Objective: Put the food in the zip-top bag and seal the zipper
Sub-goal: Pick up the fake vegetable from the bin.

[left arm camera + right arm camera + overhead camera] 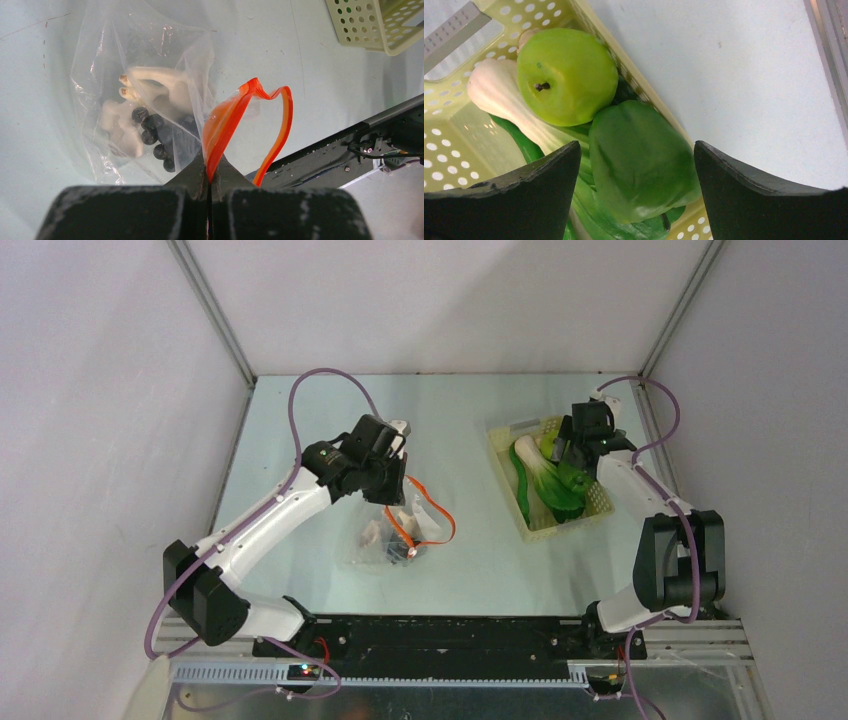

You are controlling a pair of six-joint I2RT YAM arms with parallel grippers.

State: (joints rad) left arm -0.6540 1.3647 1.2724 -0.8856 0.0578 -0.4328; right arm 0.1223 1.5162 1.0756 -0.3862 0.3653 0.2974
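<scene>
Right wrist view is showing the right gripper [636, 150] hanging over the pale yellow perforated basket [454, 145], its fingers spread wide and bracketing the green pepper [639, 170]. The green apple [566, 75] is pressing against the pepper's far side, and the bok choy [504, 97] is lying underneath both.

Across the table, the left gripper [207, 172] is pinching the orange-red zipper [235, 115] with its fingers clamped together, lifting the zip-top bag [125, 55] so its mouth is gaping in a loop. Pale chicken drumsticks and dark grapes [150, 132] are already sitting inside.

To pick well, I judge the right fingers should be dropping straight down either side of the pepper, clearing the apple and the basket wall (the rim is close), while the left is holding the mouth high and wide.

No brand, label or writing is showing anywhere; the slider tab is possibly hidden, since I cannot find it.
</scene>
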